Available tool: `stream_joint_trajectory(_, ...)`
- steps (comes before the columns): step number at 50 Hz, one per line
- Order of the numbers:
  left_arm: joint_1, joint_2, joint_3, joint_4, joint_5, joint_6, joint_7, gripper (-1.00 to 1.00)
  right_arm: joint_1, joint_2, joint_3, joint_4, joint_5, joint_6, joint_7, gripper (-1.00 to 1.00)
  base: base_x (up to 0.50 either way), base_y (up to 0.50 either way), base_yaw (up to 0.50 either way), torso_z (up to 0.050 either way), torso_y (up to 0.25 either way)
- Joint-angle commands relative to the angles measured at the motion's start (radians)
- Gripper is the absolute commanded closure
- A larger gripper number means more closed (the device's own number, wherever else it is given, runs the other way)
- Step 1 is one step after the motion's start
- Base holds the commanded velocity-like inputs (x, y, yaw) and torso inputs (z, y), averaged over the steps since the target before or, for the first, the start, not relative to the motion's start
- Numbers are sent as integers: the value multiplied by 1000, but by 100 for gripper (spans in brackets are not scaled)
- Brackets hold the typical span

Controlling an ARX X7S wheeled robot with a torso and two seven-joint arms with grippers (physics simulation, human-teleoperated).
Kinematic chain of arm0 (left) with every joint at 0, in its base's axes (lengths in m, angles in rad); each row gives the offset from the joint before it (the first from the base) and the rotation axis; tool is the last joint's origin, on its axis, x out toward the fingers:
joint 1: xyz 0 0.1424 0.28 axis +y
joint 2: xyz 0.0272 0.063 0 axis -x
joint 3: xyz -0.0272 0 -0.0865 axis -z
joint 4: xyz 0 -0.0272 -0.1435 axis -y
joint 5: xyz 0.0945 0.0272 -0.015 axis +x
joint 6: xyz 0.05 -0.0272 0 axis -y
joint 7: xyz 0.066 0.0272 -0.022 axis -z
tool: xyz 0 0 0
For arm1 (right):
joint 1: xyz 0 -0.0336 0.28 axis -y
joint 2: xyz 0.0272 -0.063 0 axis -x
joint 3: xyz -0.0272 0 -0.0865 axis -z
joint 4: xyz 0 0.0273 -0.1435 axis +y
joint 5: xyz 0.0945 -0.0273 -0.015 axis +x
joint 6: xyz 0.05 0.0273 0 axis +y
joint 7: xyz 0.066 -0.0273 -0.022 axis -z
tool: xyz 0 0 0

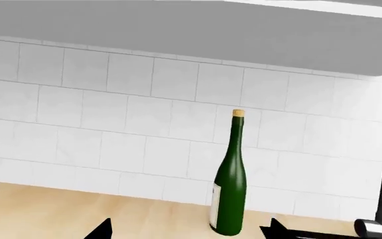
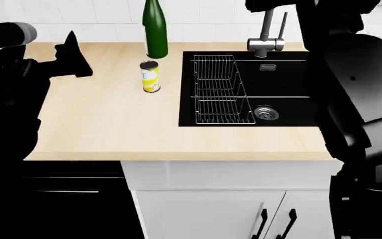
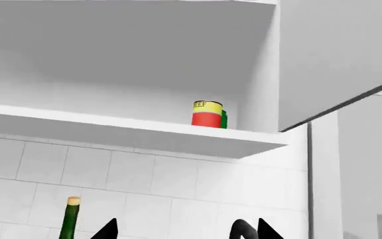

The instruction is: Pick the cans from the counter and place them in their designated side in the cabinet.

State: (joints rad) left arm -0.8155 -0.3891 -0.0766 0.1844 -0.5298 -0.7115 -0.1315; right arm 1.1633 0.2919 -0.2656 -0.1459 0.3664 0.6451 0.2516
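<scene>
A yellow and white can stands upright on the counter, left of the sink. My left gripper hovers over the counter's back left, apart from that can. In the left wrist view the left gripper is open with nothing between its tips, and the can is out of that view. A red and yellow can stands on the cabinet shelf near its right wall. Below the shelf my right gripper is open and empty. The right arm rises out of the head view's top.
A tall green bottle stands by the tiled wall just behind the yellow can. The black sink holds a wire rack, with a faucet behind it. An open cabinet door hangs beside the shelf.
</scene>
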Motion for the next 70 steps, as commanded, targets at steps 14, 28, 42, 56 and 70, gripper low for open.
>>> stream_joint_trajectory(14,173,112,44,-110,44,185,23,-100,-541,20,67,-41,-5,-176,115,-100,0,0,0,0,0)
stream_joint_trajectory(28,218,147,18,-172,51,233,-14,-100,-626,-9,80,40,18,-251,100,-100,0,0,0,0,0)
stream_joint_trajectory(42,239,140,31,-169,53,229,-17,-100,-606,-35,66,121,20,-280,86,-100,0,352,0,0,0)
stream_joint_trajectory(56,233,133,49,-193,69,252,-10,-100,-596,-41,58,145,32,-288,72,-100,0,500,0,0,0)
stream_joint_trajectory(70,220,117,100,-232,115,288,14,-100,-572,-39,51,151,46,-271,63,-100,0,92,0,0,0)
